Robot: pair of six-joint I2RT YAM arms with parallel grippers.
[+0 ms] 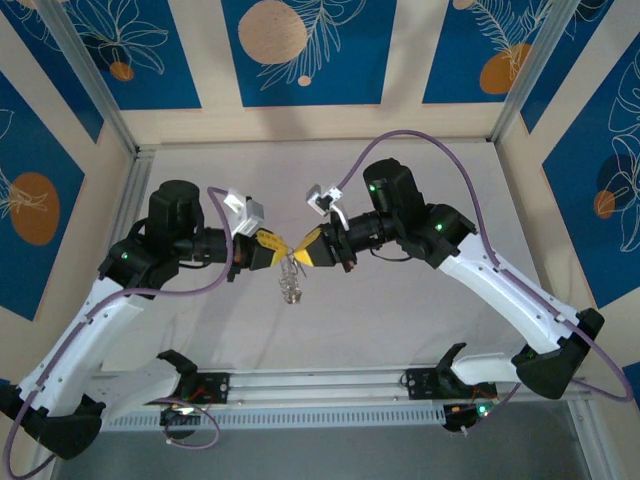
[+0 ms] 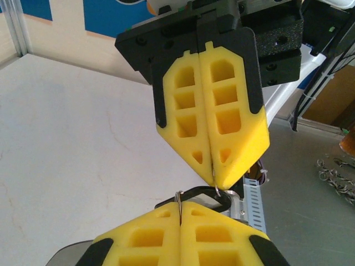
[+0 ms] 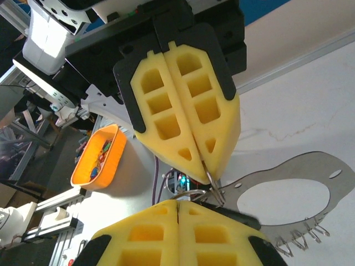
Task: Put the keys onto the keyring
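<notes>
Yellow left gripper [image 1: 280,245] clamps keyring [image 3: 316,169], right gripper [image 1: 299,249] clamps keys [image 2: 201,190]; right wrist reveals fringe [image 3: 299,239].

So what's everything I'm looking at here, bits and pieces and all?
keyring: one, grey, fringed with silvery pieces, mid-table
keys: one, dark, tiny loop held at the centre
orange tub: one, orange, beyond the table edge
loose silvery pieces: several, silver, off the table
table: one, whitish, beneath everything
left gripper: one, yellow-black, shut, centre
right gripper: one, yellow-black, shut, tip to tip with the left
</notes>
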